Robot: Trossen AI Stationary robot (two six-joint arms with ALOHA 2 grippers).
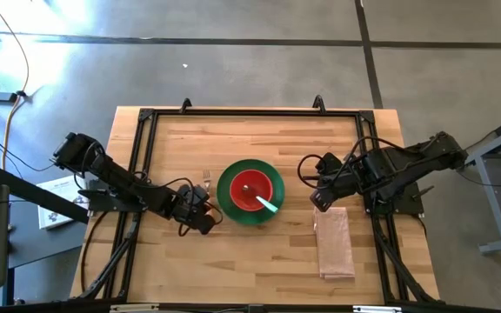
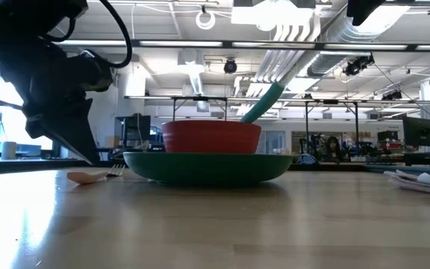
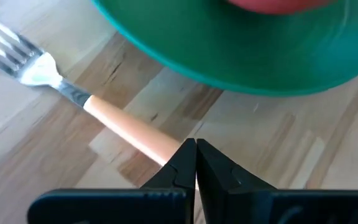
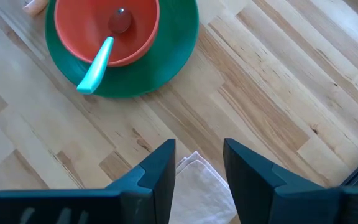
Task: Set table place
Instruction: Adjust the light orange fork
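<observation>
A round green plate [image 1: 249, 209] lies at the table's middle with a red bowl [image 1: 250, 187] on it. A teal-handled spoon [image 1: 266, 203] leans in the bowl, handle over the rim. An orange-handled fork [image 3: 120, 124] lies flat on the wood left of the plate, tines [image 1: 205, 177] toward the far edge. My left gripper [image 3: 196, 163] is shut, its tips at the free end of the fork's handle. A folded pinkish-beige napkin [image 1: 335, 245] lies flat right of the plate. My right gripper [image 4: 199, 163] is open and empty above the napkin's far end [image 4: 197, 183]. My left gripper's shut fingertips [image 3: 185, 158] stand over the free end of the fork's orange handle [image 3: 160, 146], slanting down from the table's near left. The tips hide that end; I cannot tell whether they touch it. The fork lies flat on the table.
A black metal rail frame [image 1: 250, 113] runs along the table's far edge and down both sides. Bare wood [image 1: 250, 261] lies between the plate and the near edge. The room shows beyond the table in the low view.
</observation>
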